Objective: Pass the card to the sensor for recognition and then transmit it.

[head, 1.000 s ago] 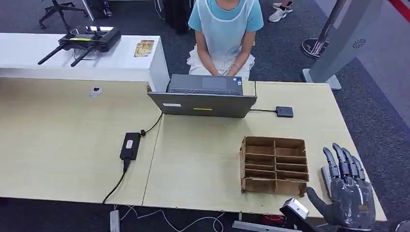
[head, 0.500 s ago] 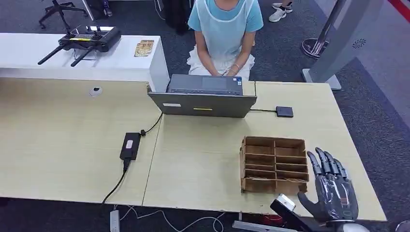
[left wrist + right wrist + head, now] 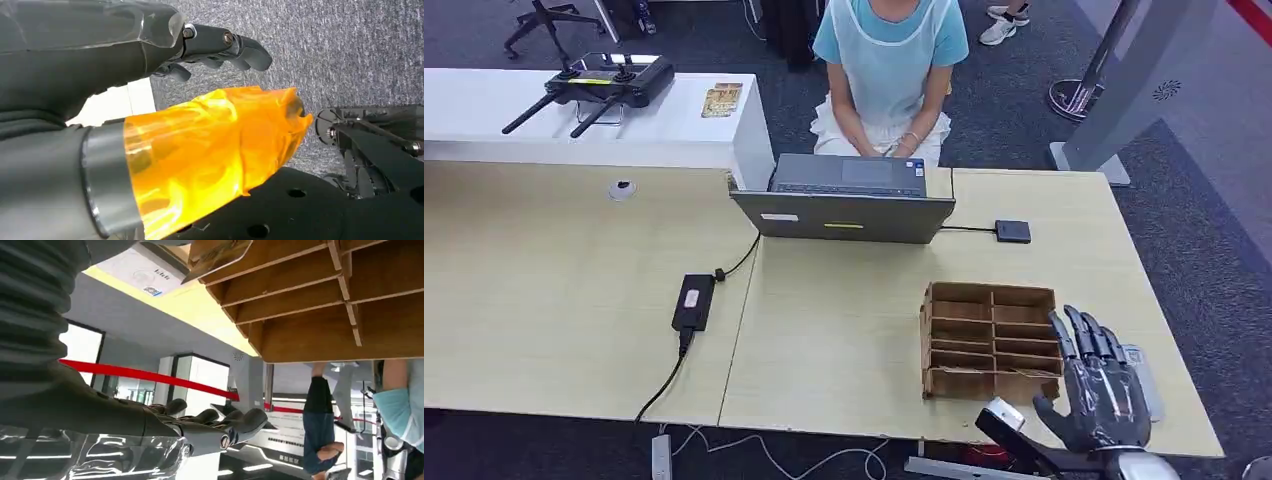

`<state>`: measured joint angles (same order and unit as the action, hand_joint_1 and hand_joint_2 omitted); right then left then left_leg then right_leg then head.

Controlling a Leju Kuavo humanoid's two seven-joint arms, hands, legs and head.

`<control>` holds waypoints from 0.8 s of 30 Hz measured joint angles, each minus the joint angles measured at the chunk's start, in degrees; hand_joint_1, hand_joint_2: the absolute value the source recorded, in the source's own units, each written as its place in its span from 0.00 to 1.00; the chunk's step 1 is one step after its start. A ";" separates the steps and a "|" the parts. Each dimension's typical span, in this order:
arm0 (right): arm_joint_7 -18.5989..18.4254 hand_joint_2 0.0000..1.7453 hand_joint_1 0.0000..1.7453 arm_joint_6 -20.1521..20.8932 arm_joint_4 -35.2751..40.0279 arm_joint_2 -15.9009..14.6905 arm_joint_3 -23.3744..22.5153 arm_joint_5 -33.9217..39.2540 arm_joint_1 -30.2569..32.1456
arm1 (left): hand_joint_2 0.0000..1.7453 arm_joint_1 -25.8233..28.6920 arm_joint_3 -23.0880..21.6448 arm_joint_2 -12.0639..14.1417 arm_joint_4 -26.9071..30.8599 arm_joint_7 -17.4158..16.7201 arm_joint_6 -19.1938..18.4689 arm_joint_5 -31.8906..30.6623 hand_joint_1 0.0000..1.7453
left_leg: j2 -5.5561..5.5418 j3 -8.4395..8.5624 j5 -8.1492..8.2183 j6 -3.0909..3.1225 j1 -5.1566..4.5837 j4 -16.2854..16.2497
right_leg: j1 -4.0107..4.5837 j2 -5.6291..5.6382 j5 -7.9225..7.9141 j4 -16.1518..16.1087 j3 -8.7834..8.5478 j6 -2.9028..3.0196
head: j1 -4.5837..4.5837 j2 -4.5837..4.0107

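Head view: the right hand (image 3: 1099, 390), fingers spread and holding nothing, partly hides a card (image 3: 1146, 375) beside the wooden organiser (image 3: 990, 341). The card's print is unreadable. The left hand (image 3: 210, 45) grasps nothing

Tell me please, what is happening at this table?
A humanoid robot holds its right hand, fingers spread and empty, just right of a wooden divider box on the desk. A white card lies on the desk beside that hand, partly hidden by it. It has not been picked up. Across the desk a person sits behind a laptop, with a small black sensor cabled to it.
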<state>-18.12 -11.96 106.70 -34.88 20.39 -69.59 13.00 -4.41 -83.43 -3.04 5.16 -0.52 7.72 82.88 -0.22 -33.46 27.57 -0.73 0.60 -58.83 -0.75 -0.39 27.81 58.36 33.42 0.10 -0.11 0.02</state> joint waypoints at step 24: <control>0.24 1.00 0.00 1.20 -3.78 1.31 1.01 0.15 -1.82 | 0.00 -0.01 -0.09 0.00 0.02 -0.39 -0.33 0.33 0.00 | 0.00 0.01 0.00 0.00 0.00 0.00 | 0.00 0.00 0.00 0.01 0.00 0.00 | 0.00 -0.02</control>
<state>-17.88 -10.76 102.93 -33.57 21.40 -69.44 11.17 -4.42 -83.52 -3.04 5.18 -0.92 7.39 83.21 -0.22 -33.45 27.57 -0.73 0.60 -58.83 -0.75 -0.39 27.81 58.36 33.42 0.10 -0.11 0.00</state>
